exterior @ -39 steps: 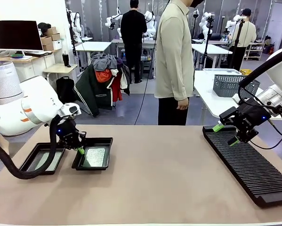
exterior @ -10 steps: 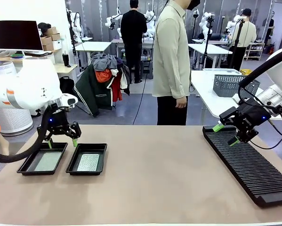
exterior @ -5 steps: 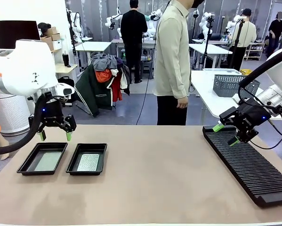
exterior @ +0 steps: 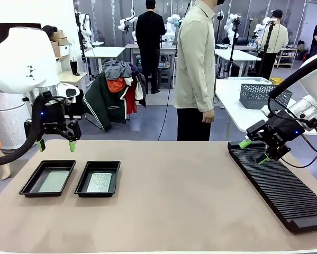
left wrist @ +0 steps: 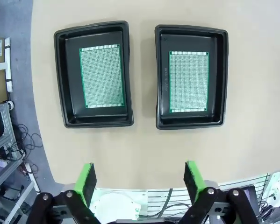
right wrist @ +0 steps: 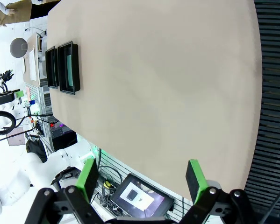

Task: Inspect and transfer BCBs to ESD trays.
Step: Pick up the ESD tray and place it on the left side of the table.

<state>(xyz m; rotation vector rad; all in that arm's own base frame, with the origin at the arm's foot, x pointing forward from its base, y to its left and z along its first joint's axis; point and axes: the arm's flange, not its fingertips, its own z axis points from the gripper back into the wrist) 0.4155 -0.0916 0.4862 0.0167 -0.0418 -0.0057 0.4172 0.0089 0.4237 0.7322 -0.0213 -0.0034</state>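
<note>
Two black ESD trays sit side by side at the table's left: the left tray (exterior: pixel 29 184) and the right tray (exterior: pixel 82 183). Each holds one BCB lying flat, pale green-grey: one board (exterior: pixel 53 181) (left wrist: pixel 101 76) and the other (exterior: pixel 99 182) (left wrist: pixel 189 81). My left gripper (exterior: pixel 55 144) (left wrist: pixel 140 179) hangs open and empty well above the trays, behind them. My right gripper (exterior: pixel 253 150) (right wrist: pixel 142 175) stands open and empty over the far end of the long black slotted rack (exterior: pixel 285 193) at the table's right.
A person in a pale shirt (exterior: pixel 194 63) stands at the far side of the table, arms down. A grey mesh basket (exterior: pixel 263 95) rests on a white table behind the rack. Bare tan tabletop (exterior: pixel 174 196) spans the middle.
My left gripper has let the right tray's rim go, opened, and risen up and back from the trays. The right arm has not moved.
</note>
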